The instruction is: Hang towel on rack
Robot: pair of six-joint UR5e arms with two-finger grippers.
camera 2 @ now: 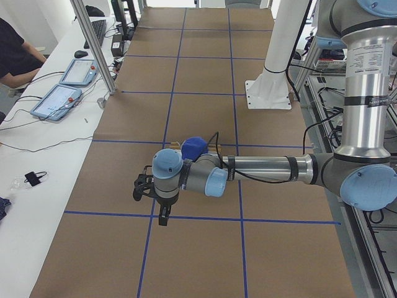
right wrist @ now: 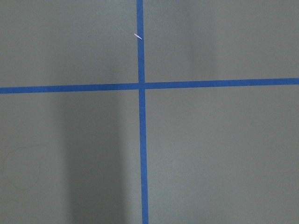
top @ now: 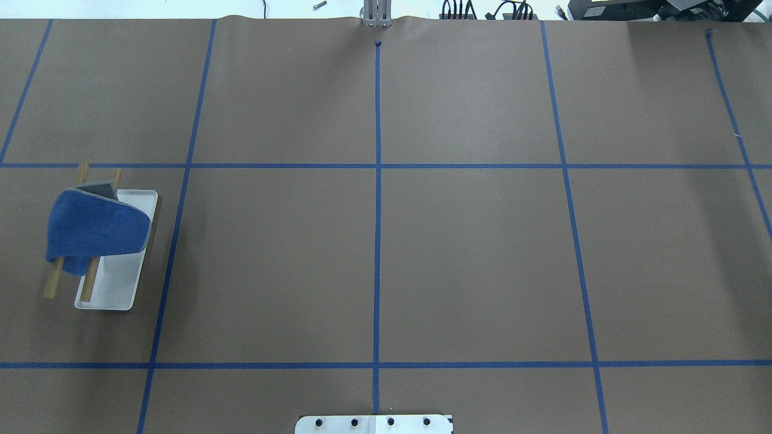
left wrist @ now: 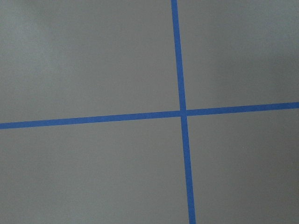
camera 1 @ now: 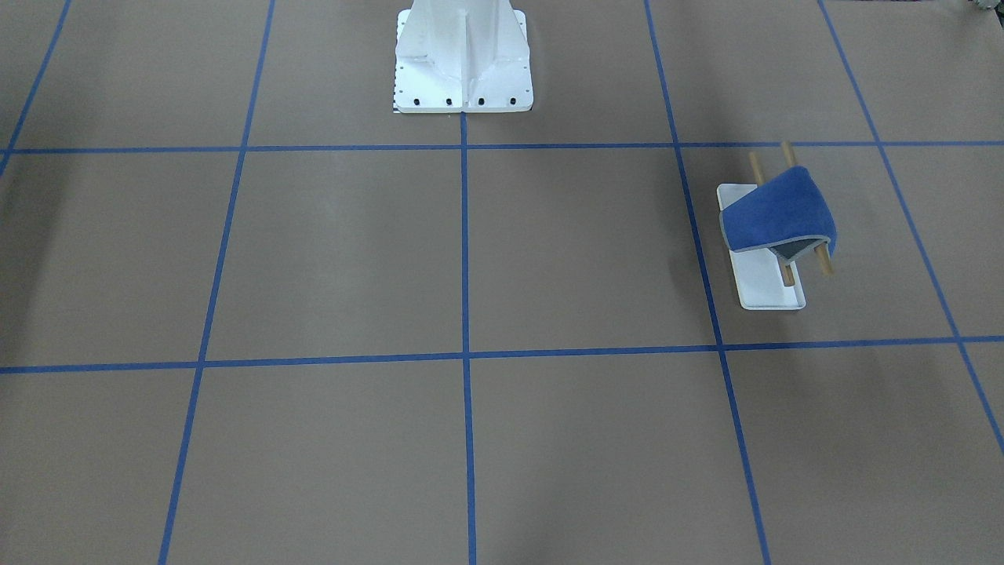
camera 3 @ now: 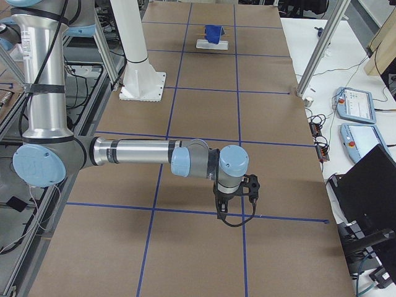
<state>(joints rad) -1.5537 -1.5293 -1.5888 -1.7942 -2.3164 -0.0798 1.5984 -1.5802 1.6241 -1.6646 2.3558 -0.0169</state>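
The royal-blue towel (camera 1: pixel 780 216) lies draped over the two tan wooden rods of the rack (camera 1: pixel 765 286), its grey underside showing at one end. In the overhead view the towel (top: pixel 96 229) and the rack's white tray base (top: pixel 117 283) sit at the table's left side. The towel also shows in the left side view (camera 2: pixel 193 148) and, far off, in the right side view (camera 3: pixel 214 32). My left gripper (camera 2: pixel 160 208) hangs above the table near the rack, apart from the towel. My right gripper (camera 3: pixel 224 201) hangs over bare table far from it. I cannot tell whether either is open or shut.
The large white bolted pedestal (camera 1: pixel 463 63) stands at the robot's side of the table, mid-width. Blue tape lines (top: pixel 377 241) grid the brown table. An operator's bench with tablets (camera 2: pixel 59 99) runs along the far edge. Both wrist views show only tape crossings.
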